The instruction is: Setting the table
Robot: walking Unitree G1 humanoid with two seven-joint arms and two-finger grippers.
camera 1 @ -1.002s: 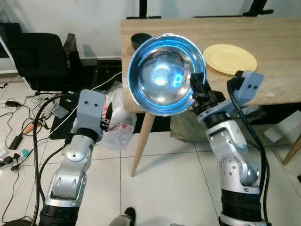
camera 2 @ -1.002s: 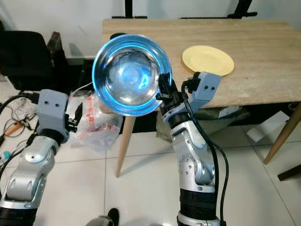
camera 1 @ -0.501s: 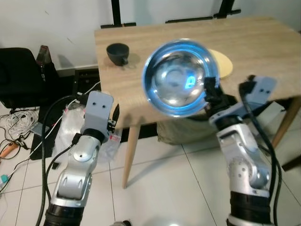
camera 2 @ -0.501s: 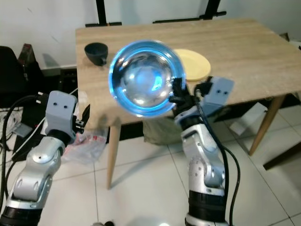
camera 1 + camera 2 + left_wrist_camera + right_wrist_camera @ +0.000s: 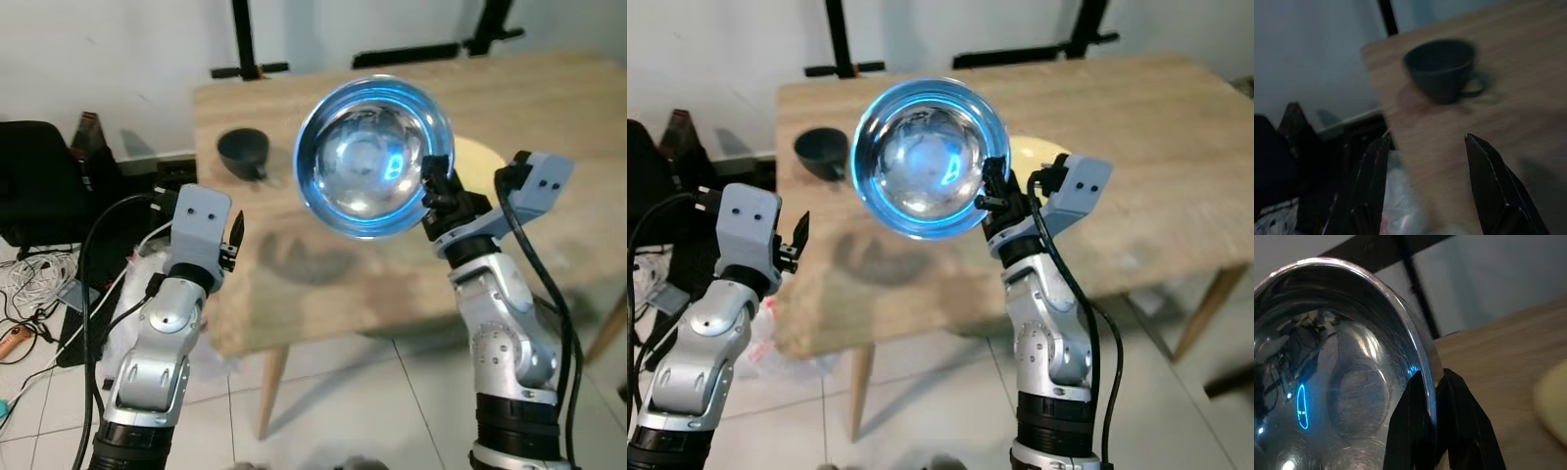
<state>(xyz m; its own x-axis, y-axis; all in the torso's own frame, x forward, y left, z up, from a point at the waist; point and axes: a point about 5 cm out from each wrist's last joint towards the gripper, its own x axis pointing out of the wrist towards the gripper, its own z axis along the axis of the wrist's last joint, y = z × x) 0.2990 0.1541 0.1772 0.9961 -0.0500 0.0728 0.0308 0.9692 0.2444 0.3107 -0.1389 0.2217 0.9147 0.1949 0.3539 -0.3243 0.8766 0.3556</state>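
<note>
1. A shiny metal bowl is held up in the air above the wooden counter, tilted so that its open inside is turned toward the head camera; a blue glow is seen along its rim.
2. The bowl's rim is pinched by the right claw at the bowl's right edge. In the right wrist view one black finger is seen inside the rim and the other outside it, both pressed against the metal.
3. The left claw is raised near the counter's left front edge, and nothing is held in it. Its two fingers are seen spread apart in the left wrist view.
4. A dark cup with a handle stands upright on the counter near the far left corner, ahead of the left claw.
5. A yellow plate lies flat on the counter, partly hidden behind the bowl and the right claw.
6. The bowl's shadow is cast on the counter below it.
7. Cables and a black chair are seen on the floor to the left.
</note>
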